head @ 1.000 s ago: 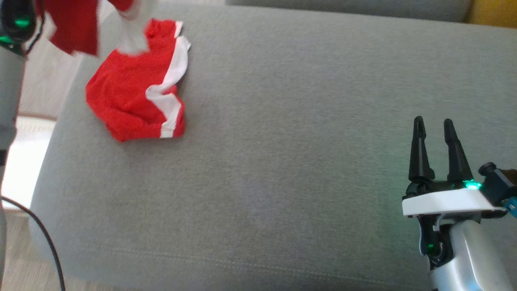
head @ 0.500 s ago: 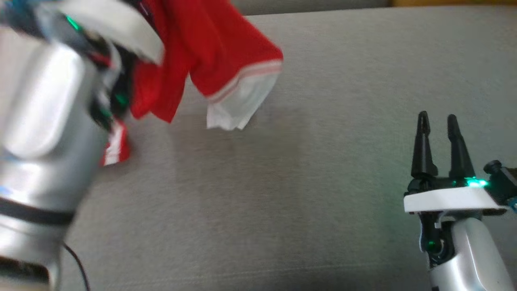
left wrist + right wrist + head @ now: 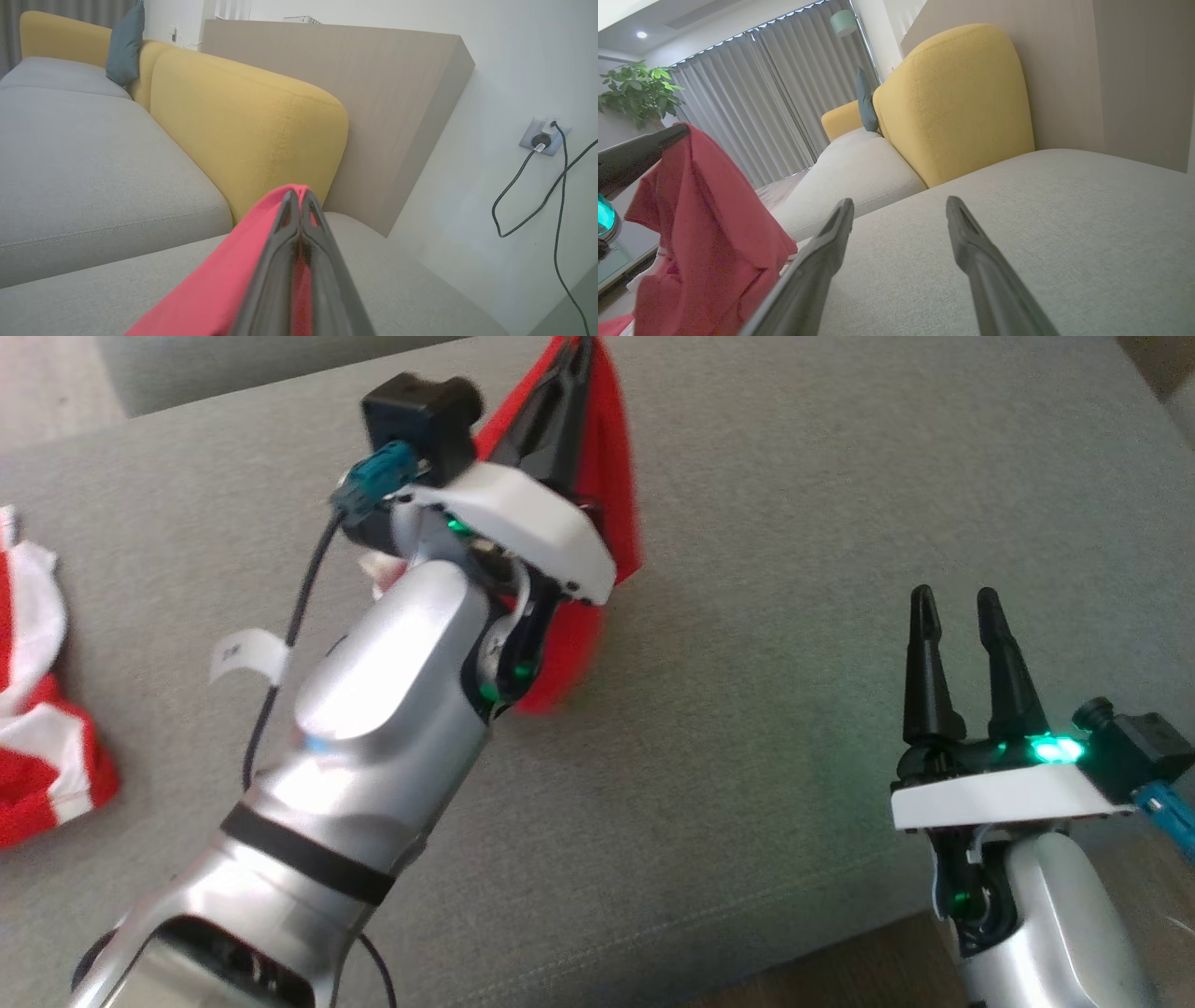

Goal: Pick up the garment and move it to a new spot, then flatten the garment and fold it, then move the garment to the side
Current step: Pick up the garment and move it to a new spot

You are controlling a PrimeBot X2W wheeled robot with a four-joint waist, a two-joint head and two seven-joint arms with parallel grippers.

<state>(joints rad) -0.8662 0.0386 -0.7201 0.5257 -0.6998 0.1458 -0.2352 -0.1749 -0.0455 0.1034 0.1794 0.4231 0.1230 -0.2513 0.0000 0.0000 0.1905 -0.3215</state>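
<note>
Two garments (image 3: 616, 476) (image 3: 47, 775), two hands (image 3: 296, 200) (image 3: 954, 597)

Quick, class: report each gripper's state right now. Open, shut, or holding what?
Left gripper: shut, pinching the red garment.
Right gripper: open, holding nothing.

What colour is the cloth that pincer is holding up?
Red. The garment, pinched in the shut left pincer, shows best in the right wrist view.

No readable text, one cable label, no signs
</note>
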